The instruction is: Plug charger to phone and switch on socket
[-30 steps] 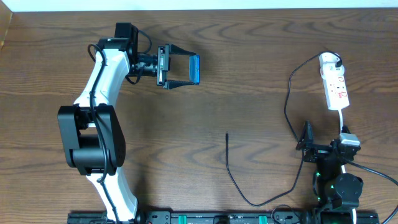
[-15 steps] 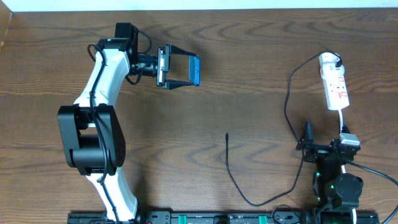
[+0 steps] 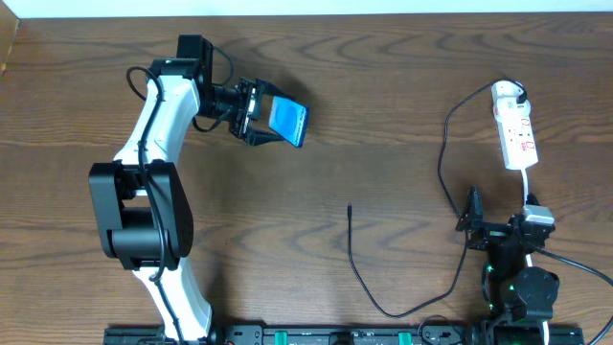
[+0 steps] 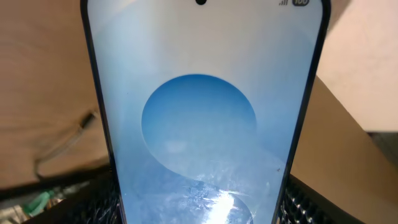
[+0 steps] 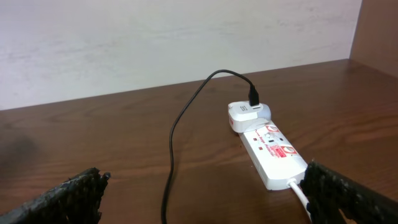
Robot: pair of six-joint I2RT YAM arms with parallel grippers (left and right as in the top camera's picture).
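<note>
My left gripper (image 3: 261,123) is shut on the phone (image 3: 287,120), holding it above the table at the upper left. The blue screen with its round pattern fills the left wrist view (image 4: 202,118). The charger, a thin black cable (image 3: 356,264), lies on the table with its free plug tip (image 3: 350,206) near the middle; it runs up the right side to a white plug in the socket (image 3: 515,134). The socket also shows in the right wrist view (image 5: 273,152) with the cable (image 5: 177,134). My right gripper (image 3: 471,218) is open and empty at the lower right.
The brown wooden table (image 3: 383,96) fills the overhead view. A pale wall (image 5: 155,37) stands behind its far edge. A white lead (image 3: 528,182) runs from the socket toward my right arm.
My left gripper has rotated the phone, so its blue screen now faces more upward and tilts to the right. The right arm and cable have not moved.
</note>
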